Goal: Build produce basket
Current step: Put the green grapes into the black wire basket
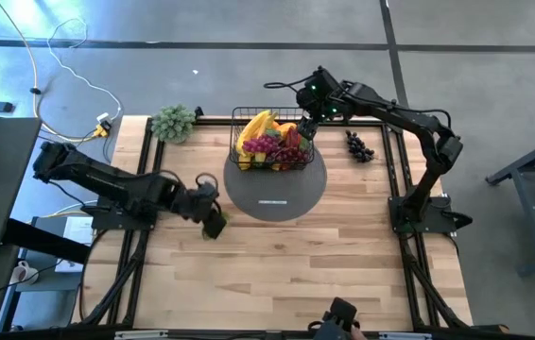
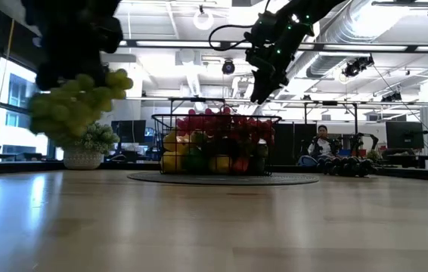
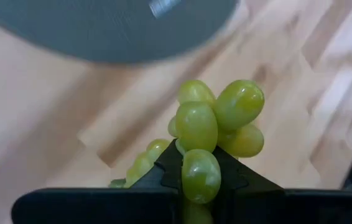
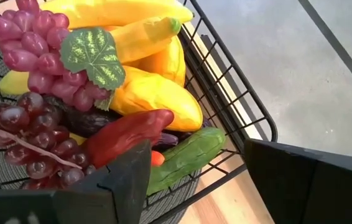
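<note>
One black wire basket [image 1: 269,142], upper centre on round grey mat [image 1: 277,194], heaped: bananas, red grapes, pepper, cucumber. Left gripper [image 1: 213,219] pinching one green grape bunch [image 3: 216,134], centre-left. Right gripper [image 1: 306,129] spread over basket rim.

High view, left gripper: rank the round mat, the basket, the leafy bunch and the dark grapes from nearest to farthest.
From the left gripper, shut on green grapes:
1. Round mat, just beside it toward the table's middle.
2. Basket and leafy bunch: too close to call, both toward the far edge.
3. Dark grapes, across by the right arm.
</note>
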You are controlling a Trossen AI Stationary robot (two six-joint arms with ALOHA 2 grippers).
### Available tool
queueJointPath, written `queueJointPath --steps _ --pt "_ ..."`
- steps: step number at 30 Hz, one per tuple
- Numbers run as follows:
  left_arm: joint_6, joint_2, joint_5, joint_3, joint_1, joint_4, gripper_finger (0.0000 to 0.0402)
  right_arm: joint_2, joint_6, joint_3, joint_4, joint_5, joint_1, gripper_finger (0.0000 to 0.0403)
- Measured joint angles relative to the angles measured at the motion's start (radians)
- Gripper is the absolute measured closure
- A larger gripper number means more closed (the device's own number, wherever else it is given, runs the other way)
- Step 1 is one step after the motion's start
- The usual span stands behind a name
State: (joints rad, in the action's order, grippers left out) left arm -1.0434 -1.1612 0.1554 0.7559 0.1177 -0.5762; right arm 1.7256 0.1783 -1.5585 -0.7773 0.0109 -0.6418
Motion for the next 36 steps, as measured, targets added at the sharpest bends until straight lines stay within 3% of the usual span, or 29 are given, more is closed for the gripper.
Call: queueJointPath --steps 5,13,28,36 --pt "0.160 0.033 0.015 0.000 -0.138 0.042 0.0379 0.000 -0.045 0.000 0.000 0.000 0.001 0.0165" --pt "0.437 0.040 -0.016 0.000 -0.337 0.249 0.0380 0.000 -0.159 0.000 -0.016 0.000 0.001 0.0165" --pt "0.883 0.037 -0.024 0.000 -0.591 0.618 0.0380 0.000 -0.381 0.000 -0.050 0.000 0.001 0.0165" --pt "0.977 -0.050 -0.169 0.002 -0.690 0.699 0.0380 0.000 -0.464 0.000 -0.049 0.000 0.001 0.0165"
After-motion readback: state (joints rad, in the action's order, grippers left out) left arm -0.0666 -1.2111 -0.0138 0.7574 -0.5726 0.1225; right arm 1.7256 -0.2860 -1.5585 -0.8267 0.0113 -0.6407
